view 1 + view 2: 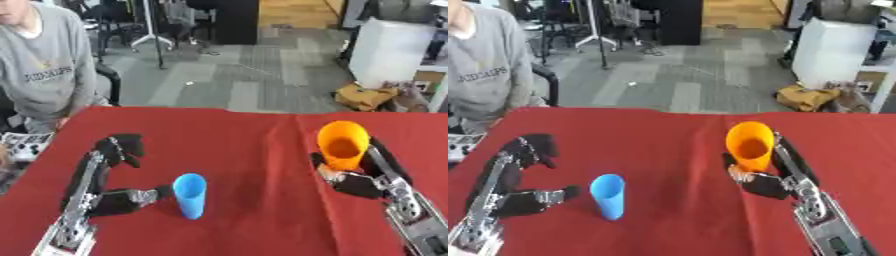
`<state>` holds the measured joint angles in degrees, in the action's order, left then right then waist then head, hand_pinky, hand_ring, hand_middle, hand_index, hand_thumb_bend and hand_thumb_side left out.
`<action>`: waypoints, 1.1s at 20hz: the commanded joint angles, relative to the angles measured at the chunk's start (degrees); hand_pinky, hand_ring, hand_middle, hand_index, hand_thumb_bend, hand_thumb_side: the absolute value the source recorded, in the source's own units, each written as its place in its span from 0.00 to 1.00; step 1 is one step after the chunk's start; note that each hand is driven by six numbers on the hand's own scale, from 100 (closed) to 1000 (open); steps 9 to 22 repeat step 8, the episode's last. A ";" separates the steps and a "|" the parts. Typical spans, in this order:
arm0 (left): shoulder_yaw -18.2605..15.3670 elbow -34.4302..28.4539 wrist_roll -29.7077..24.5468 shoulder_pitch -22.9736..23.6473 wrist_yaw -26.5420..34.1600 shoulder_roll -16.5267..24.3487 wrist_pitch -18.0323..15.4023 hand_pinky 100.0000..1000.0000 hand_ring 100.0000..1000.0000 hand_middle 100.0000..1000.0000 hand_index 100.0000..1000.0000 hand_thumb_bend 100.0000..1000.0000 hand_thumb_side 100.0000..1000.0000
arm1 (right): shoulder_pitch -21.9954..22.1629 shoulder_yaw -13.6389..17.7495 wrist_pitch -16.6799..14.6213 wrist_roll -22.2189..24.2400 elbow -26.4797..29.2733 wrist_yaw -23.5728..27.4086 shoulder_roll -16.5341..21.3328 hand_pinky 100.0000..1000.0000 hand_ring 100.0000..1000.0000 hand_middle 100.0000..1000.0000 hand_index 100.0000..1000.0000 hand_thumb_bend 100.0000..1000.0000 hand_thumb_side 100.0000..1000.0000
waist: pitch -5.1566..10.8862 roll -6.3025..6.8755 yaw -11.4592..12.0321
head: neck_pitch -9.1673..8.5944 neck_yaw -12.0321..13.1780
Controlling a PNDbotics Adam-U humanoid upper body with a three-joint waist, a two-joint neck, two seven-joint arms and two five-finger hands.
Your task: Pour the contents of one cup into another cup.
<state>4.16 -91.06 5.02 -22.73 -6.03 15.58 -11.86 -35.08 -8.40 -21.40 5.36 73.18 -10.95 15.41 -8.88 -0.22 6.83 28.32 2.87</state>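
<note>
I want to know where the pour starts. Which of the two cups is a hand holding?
The orange cup, held in the right hand with fingers curled around it. The blue cup stands free on the red table, the left hand beside it.

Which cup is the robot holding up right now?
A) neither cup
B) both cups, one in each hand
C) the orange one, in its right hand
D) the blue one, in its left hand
C: the right hand has its fingers round the base of the orange cup, while the blue cup stands on the red tablecloth beside the open left hand.
</note>
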 commanded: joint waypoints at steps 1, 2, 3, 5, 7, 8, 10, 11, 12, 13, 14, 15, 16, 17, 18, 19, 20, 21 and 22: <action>-1.03 -2.05 0.15 -0.02 0.60 0.20 0.48 0.45 0.54 0.52 0.69 0.87 0.00 | -0.16 -0.10 -1.24 1.46 -0.30 -1.58 -0.43 0.57 0.18 0.02 0.11 0.00 0.12 | 0.57 0.08 0.08 | 0.83 -0.34; -1.15 -2.22 0.20 0.24 0.61 0.03 0.58 0.45 0.54 0.52 0.69 0.86 0.00 | 0.14 -0.13 -1.71 1.82 -0.38 -2.03 -0.70 0.57 0.19 0.04 0.12 0.00 0.12 | 0.50 0.06 0.05 | 0.95 -0.42; -1.28 -2.36 0.27 0.48 0.62 -0.15 0.67 0.45 0.54 0.52 0.69 0.86 0.00 | 0.43 -0.10 -2.17 2.13 -0.44 -2.46 -0.94 0.58 0.20 0.05 0.13 0.00 0.12 | 0.44 0.04 0.02 | 1.07 -0.49; -1.39 -2.54 0.35 0.69 0.60 -0.29 0.80 0.45 0.54 0.52 0.69 0.86 0.00 | 0.67 0.02 -2.73 2.41 -0.61 -2.99 -1.18 0.58 0.20 0.05 0.13 0.00 0.12 | 0.40 0.03 -0.01 | 1.16 -0.53; -1.41 -2.61 0.37 0.74 0.59 -0.32 0.86 0.45 0.54 0.52 0.69 0.86 0.00 | 0.72 0.07 -2.97 2.46 -0.73 -3.19 -1.25 0.58 0.20 0.05 0.13 0.00 0.12 | 0.39 0.03 -0.02 | 1.18 -0.54; -1.41 -2.63 0.38 0.75 0.58 -0.33 0.88 0.45 0.54 0.52 0.69 0.86 0.00 | 0.73 0.08 -3.03 2.46 -0.77 -3.24 -1.26 0.58 0.20 0.05 0.13 0.00 0.12 | 0.39 0.02 -0.02 | 1.18 -0.54; -1.41 -2.63 0.38 0.75 0.58 -0.33 0.88 0.45 0.54 0.52 0.69 0.86 0.00 | 0.73 0.08 -3.03 2.46 -0.77 -3.24 -1.26 0.58 0.20 0.05 0.13 0.00 0.12 | 0.39 0.02 -0.02 | 1.18 -0.54; -1.41 -2.63 0.38 0.75 0.58 -0.33 0.88 0.45 0.54 0.52 0.69 0.86 0.00 | 0.73 0.08 -3.03 2.46 -0.77 -3.24 -1.26 0.58 0.20 0.05 0.13 0.00 0.12 | 0.39 0.02 -0.02 | 1.18 -0.54; -1.41 -2.63 0.38 0.75 0.58 -0.33 0.88 0.45 0.54 0.52 0.69 0.86 0.00 | 0.73 0.08 -3.03 2.46 -0.77 -3.24 -1.26 0.58 0.20 0.05 0.13 0.00 0.12 | 0.39 0.02 -0.02 | 1.18 -0.54; -1.41 -2.63 0.38 0.75 0.58 -0.33 0.88 0.45 0.54 0.52 0.69 0.86 0.00 | 0.73 0.08 -3.03 2.46 -0.77 -3.24 -1.26 0.58 0.20 0.05 0.13 0.00 0.12 | 0.39 0.02 -0.02 | 1.18 -0.54; -1.41 -2.63 0.38 0.75 0.58 -0.33 0.88 0.45 0.54 0.52 0.69 0.86 0.00 | 0.73 0.08 -3.03 2.46 -0.77 -3.24 -1.26 0.58 0.20 0.05 0.13 0.00 0.12 | 0.39 0.02 -0.02 | 1.18 -0.54; -1.41 -2.63 0.38 0.75 0.58 -0.33 0.88 0.45 0.54 0.52 0.69 0.86 0.00 | 0.73 0.08 -3.03 2.46 -0.77 -3.24 -1.26 0.58 0.20 0.05 0.13 0.00 0.12 | 0.39 0.02 -0.02 | 1.18 -0.54; -1.41 -2.63 0.38 0.75 0.58 -0.33 0.88 0.45 0.54 0.52 0.69 0.86 0.00 | 0.73 0.08 -3.03 2.46 -0.77 -3.24 -1.26 0.58 0.20 0.05 0.13 0.00 0.12 | 0.39 0.02 -0.02 | 1.18 -0.54; -1.41 -2.63 0.38 0.75 0.58 -0.33 0.88 0.45 0.54 0.52 0.69 0.86 0.00 | 0.73 0.08 -3.03 2.46 -0.77 -3.24 -1.26 0.58 0.20 0.05 0.13 0.00 0.12 | 0.39 0.02 -0.02 | 1.18 -0.54; -1.41 -2.63 0.38 0.75 0.58 -0.33 0.88 0.45 0.54 0.52 0.69 0.86 0.00 | 0.73 0.08 -3.03 2.46 -0.77 -3.24 -1.26 0.58 0.20 0.05 0.13 0.00 0.12 | 0.39 0.02 -0.02 | 1.18 -0.54; -1.41 -2.63 0.38 0.75 0.58 -0.33 0.88 0.45 0.54 0.52 0.69 0.86 0.00 | 0.73 0.08 -3.03 2.46 -0.77 -3.24 -1.26 0.58 0.20 0.05 0.13 0.00 0.12 | 0.39 0.02 -0.02 | 1.18 -0.54; -1.41 -2.63 0.38 0.75 0.58 -0.33 0.88 0.45 0.54 0.52 0.69 0.86 0.00 | 0.73 0.08 -3.03 2.46 -0.77 -3.24 -1.26 0.58 0.20 0.05 0.13 0.00 0.12 | 0.39 0.02 -0.02 | 1.18 -0.54; -1.41 -2.63 0.38 0.75 0.58 -0.33 0.88 0.45 0.54 0.52 0.69 0.86 0.00 | 0.73 0.08 -3.03 2.46 -0.77 -3.24 -1.26 0.58 0.20 0.05 0.13 0.00 0.12 | 0.39 0.02 -0.02 | 1.18 -0.54; -1.41 -2.63 0.38 0.75 0.58 -0.33 0.88 0.45 0.54 0.52 0.69 0.86 0.00 | 0.73 0.08 -3.03 2.46 -0.77 -3.24 -1.26 0.58 0.20 0.05 0.13 0.00 0.12 | 0.39 0.02 -0.02 | 1.18 -0.54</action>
